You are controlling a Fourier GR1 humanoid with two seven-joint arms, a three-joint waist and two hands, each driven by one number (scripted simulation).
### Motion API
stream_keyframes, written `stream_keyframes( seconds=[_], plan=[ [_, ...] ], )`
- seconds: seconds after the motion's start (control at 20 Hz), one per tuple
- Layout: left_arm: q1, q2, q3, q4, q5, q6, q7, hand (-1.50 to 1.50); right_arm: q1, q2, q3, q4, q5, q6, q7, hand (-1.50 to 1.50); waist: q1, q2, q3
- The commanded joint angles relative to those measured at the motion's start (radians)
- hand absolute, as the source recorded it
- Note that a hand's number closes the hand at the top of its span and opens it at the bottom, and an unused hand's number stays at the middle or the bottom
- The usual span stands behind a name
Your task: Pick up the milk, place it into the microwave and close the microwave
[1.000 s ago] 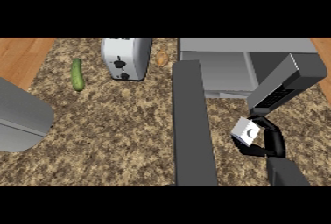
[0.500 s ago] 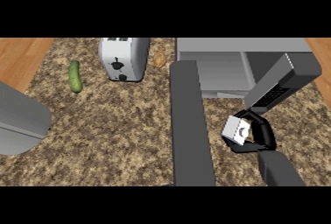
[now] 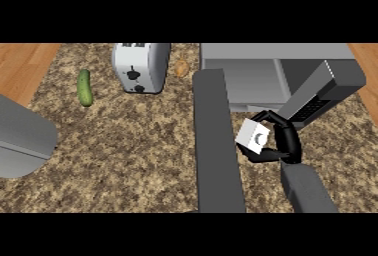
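1. Right robot hand (image 3: pixel 286 142), lower right of centre: its fingers and thumb curl around the milk carton (image 3: pixel 253 136), grasping it. The left robot hand is not in the frame.
2. The milk carton is white and tilted. It lies just below the open cavity of the microwave (image 3: pixel 273 52) and is not yet inside. Whether it is lifted off the speckled surface (image 3: pixel 133 150) cannot be told from this steep angle.
3. Tall grey panel (image 3: pixel 218 150), centre of the frame: apparently the microwave's open door, seen edge-on. The carton sits just to its right.
4. Slanted dark grey block (image 3: pixel 328 87), upper right: close above the hand, with a black patch on its lower face.
5. Hazard A: the carton travels through the gap between panel and block. A path drifting left would probably knock the carton's corner on the panel, and one drifting right would catch the knuckles on the block.
6. Hazard B: the tilt. Released as it is, the carton could tip over on the cavity floor.
7. Hazard C: a carton set too near the front lip would likely stop the door from closing.
8. The toaster (image 3: pixel 140 65) and cucumber (image 3: pixel 85 87), upper left, lie well apart from this route.
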Motion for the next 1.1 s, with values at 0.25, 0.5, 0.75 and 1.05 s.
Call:
stream_keyframes(
  seconds=[0.25,0.5,0.75,1.05],
  plan=[
    [-0.014,0.009,0.028,0.032,0.009,-0.033,0.005,-1.5,-0.225,0.025,-0.009,0.065,0.06,-0.152,0.163,1.5,0.014,0.005,0.001],
    [-0.033,-0.025,-0.013,-0.009,-0.045,-0.001,0.026,-1.5,-0.366,0.025,0.036,0.171,0.192,-0.288,0.257,1.5,0.022,0.008,0.001],
    [-0.099,0.022,-0.001,0.085,-0.029,-0.015,0.011,-1.5,-0.521,-0.06,-0.066,0.444,0.185,-0.315,0.183,1.5,0.045,0.02,0.002],
    [-0.153,0.073,0.014,0.132,-0.015,-0.006,0.024,-1.5,-0.618,-0.063,-0.097,0.587,0.212,-0.443,0.171,1.5,0.061,0.03,0.003]
  ],
)
